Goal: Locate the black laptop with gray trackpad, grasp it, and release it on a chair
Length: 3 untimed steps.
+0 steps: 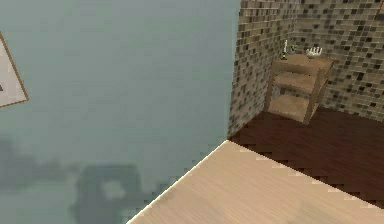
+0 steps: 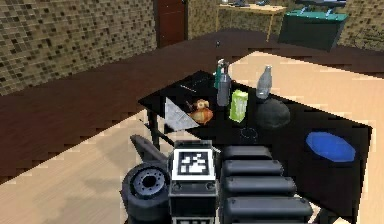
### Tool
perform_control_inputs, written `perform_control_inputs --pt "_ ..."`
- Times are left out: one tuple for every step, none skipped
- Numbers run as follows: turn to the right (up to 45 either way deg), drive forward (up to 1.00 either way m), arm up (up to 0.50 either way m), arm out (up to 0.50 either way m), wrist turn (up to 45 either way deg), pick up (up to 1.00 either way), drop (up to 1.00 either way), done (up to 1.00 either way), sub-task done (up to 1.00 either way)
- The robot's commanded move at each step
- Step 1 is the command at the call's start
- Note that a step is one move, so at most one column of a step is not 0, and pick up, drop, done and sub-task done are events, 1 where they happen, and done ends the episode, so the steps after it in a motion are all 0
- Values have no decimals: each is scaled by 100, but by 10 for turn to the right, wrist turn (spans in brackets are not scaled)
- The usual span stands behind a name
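A low black table (image 2: 330, 175) stands in the arm side view's middle. On its near left corner lies a pale grey wedge (image 2: 180, 115); I cannot tell whether it belongs to a laptop. Beside it are an orange-brown lump (image 2: 203, 113), a dark bottle (image 2: 221, 82), a green carton (image 2: 238, 105), a clear bottle (image 2: 264, 82), a dark bowl (image 2: 270, 115) and a blue plate (image 2: 329, 146). The arm's dark bar with its white marker (image 2: 195, 163) rises at the bottom edge. The gripper (image 2: 143, 150) sits left of it by the table's corner; I cannot tell whether it holds anything.
The forward view has a grey-green wall close ahead, a picture frame (image 1: 8, 75) at its left edge and a wooden shelf unit (image 1: 300, 82) against a mosaic wall. Far out in the arm side view stand a dark door (image 2: 170, 20), a wooden table (image 2: 250, 10) and a teal cabinet (image 2: 315, 27).
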Motion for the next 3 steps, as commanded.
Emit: perform_control_inputs --pt "0 0 0 38 0 0 0 0 0" --pt "0 0 0 0 450 0 0 0 0" --pt "0 0 0 0 450 0 0 0 0"
